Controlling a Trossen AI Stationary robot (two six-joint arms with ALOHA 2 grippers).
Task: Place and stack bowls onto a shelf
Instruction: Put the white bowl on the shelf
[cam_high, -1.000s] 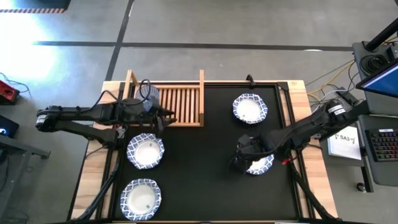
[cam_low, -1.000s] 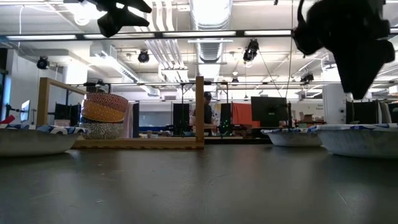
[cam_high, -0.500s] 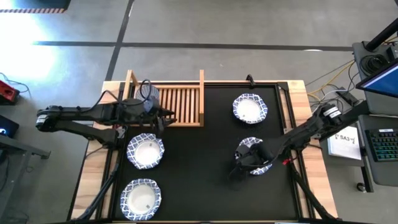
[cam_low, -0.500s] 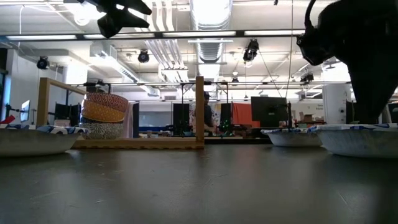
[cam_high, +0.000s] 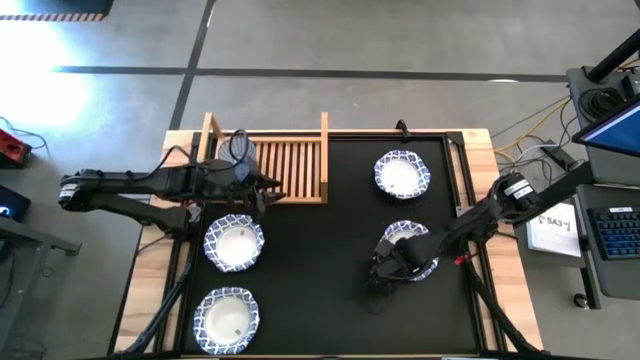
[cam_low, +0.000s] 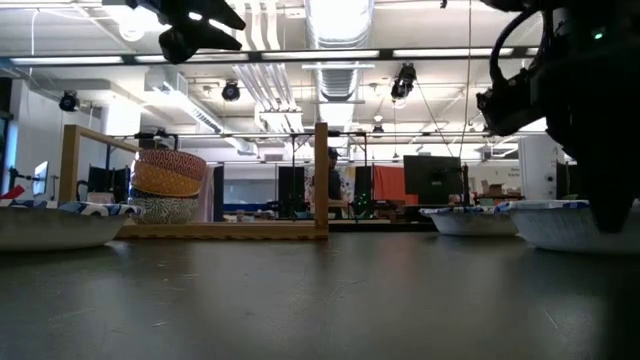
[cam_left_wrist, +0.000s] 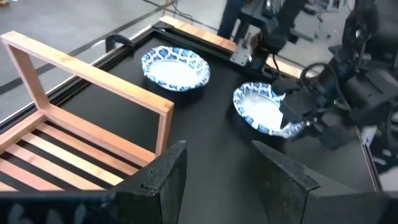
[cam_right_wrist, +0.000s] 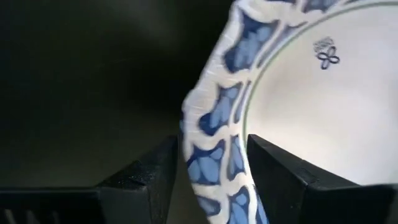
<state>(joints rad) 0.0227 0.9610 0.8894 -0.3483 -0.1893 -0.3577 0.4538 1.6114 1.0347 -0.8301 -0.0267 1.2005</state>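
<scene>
Four white bowls with blue rims sit on the black mat: two on the left (cam_high: 234, 243) (cam_high: 226, 316), one far right (cam_high: 402, 174), and one (cam_high: 412, 243) under my right gripper (cam_high: 386, 266). That gripper (cam_right_wrist: 211, 171) is open, low at this bowl's near-left rim, with the rim passing between its fingers. The smaller bowls are stacked (cam_high: 238, 152) (cam_low: 166, 186) at the left end of the wooden shelf (cam_high: 292, 166). My left gripper (cam_left_wrist: 217, 168) is open and hovers above the shelf's near rail (cam_high: 266, 186), beside the stack. My right gripper comes from above, pointing down, at the bowl's blue rim (cam_right_wrist: 214, 127) on its near-left side. One finger (cam_right_wrist: 283, 177) is inside the bowl and one (cam_right_wrist: 152, 174) outside. Whether they touch the rim I cannot tell. The bowl rests on the mat.
The right half of the shelf's slats (cam_left_wrist: 74, 149) is bare. The mat's middle (cam_high: 320, 260), between the left and right bowls, holds nothing. Wooden table borders and cables frame the mat; a desk with a keyboard (cam_high: 615, 235) is to the right.
My right gripper has come down and moved toward the table's near edge, from above the bowl to its near-left rim, so the fingers now straddle the rim. The bowl has stayed in place.
</scene>
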